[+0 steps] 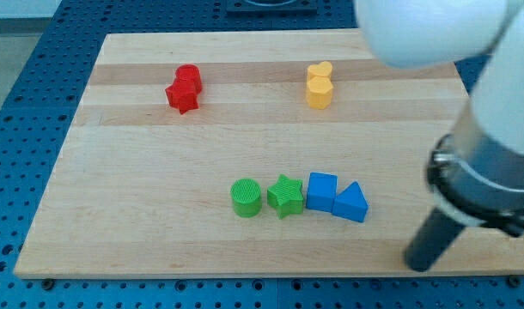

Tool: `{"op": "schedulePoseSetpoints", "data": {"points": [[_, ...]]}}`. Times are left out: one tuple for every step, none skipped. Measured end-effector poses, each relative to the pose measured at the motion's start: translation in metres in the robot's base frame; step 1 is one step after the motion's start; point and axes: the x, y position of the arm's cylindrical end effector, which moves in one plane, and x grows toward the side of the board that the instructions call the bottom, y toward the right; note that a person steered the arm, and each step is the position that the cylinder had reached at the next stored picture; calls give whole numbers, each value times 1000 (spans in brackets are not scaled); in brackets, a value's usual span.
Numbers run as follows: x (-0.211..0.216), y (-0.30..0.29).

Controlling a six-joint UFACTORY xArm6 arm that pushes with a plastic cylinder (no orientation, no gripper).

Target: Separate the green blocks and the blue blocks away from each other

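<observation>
A green cylinder [246, 197], a green star [285, 196], a blue cube [321, 191] and a blue triangle [351, 204] lie in a row at the board's lower middle. The star touches the cube, and the cube touches the triangle. The cylinder sits just left of the star. My tip [419, 262] is at the view's lower right, to the right of and below the blue triangle, apart from all the blocks.
Two red blocks [184, 88] sit together at the upper left. Two yellow blocks [319, 85] sit together at the upper middle. The arm's white body [494, 129] fills the view's right side. The wooden board [142, 215] lies on a blue perforated table.
</observation>
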Motion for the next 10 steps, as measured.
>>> {"op": "schedulePoseSetpoints", "data": {"points": [[-34, -61], [-65, -107], [-107, -119], [-153, -119], [-146, -121], [-109, -126], [-81, -122], [-82, -97], [-120, -71], [-145, -66]]}}
